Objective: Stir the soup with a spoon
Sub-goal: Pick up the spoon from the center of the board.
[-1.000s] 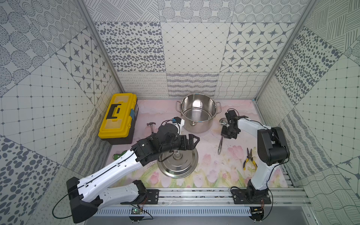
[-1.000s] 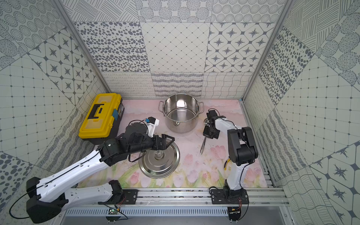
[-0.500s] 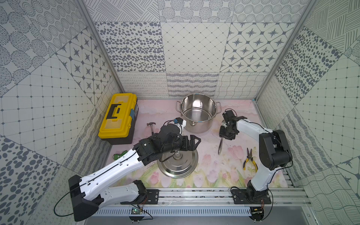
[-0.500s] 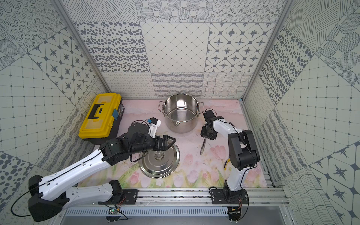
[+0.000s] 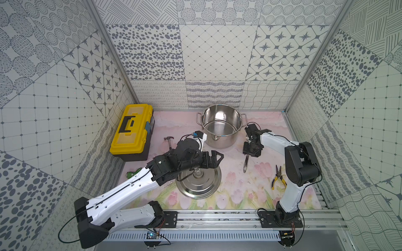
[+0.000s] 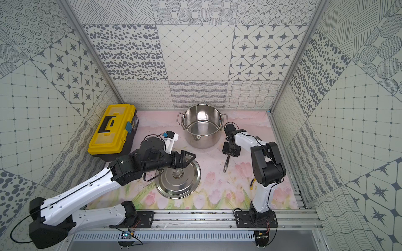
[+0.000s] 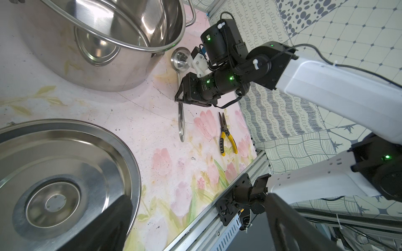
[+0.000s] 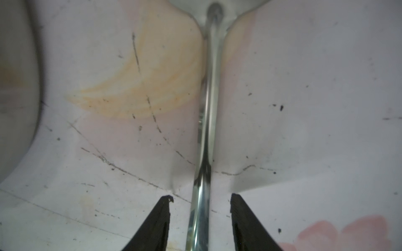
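The worktop (image 5: 235,195), covered with a pink flower print, carries everything. At its far left corner lies a closed yellow toolbox (image 5: 131,128). The steel stockpot (image 5: 221,142) stands upright and uncovered near the middle of the far edge, and in both top views its inside shows only bare shiny metal. Its round steel lid (image 5: 202,187) lies flat nearer the front, apart from the pot. The left tool (image 5: 218,160) hangs over the far rim of the lid, its jaws spread wide and holding nothing. The right tool (image 5: 251,153) is low over the worktop to the right of the pot and is released. In the right wrist view its two black fingers (image 8: 158,221) stand on either side of the ladle (image 8: 207,97) handle, with a gap on each side. The ladle lies flat, its bowl just beside the pot wall and its handle pointing to the front. Whether the fingers touch the worktop I cannot tell. Yellow-handled pliers (image 5: 278,178) lie near the handle's end, on its right. A small hammer (image 5: 169,141) lies between toolbox and pot.
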